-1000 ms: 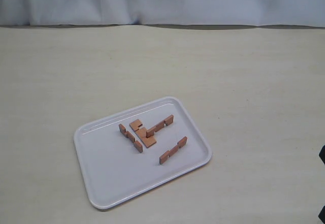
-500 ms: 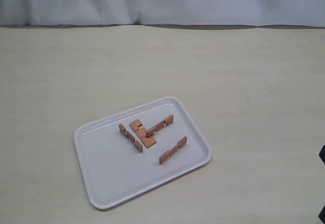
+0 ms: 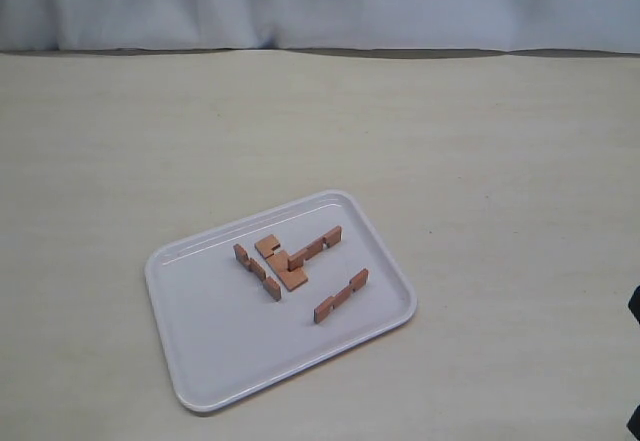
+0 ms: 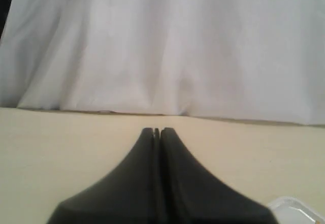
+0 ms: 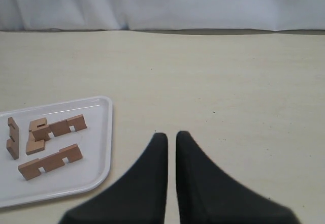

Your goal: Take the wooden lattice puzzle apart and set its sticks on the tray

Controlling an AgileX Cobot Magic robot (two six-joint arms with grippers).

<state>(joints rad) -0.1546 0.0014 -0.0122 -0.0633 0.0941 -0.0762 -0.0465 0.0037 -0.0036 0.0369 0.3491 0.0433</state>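
Table bears tray (image 3: 200, 361), sticks (image 3: 340, 295) lying diagonally.

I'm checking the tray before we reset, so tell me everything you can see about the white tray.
The white tray is a large rectangle with rounded corners and a low raised rim. It looks like smooth plastic. It lies flat on the pale table, turned at an angle to the table's edges. Four notched light-brown wooden sticks lie loose inside it, toward its far right corner; two of them appear to touch or overlap. Its near left part is bare. Neither gripper touches it.
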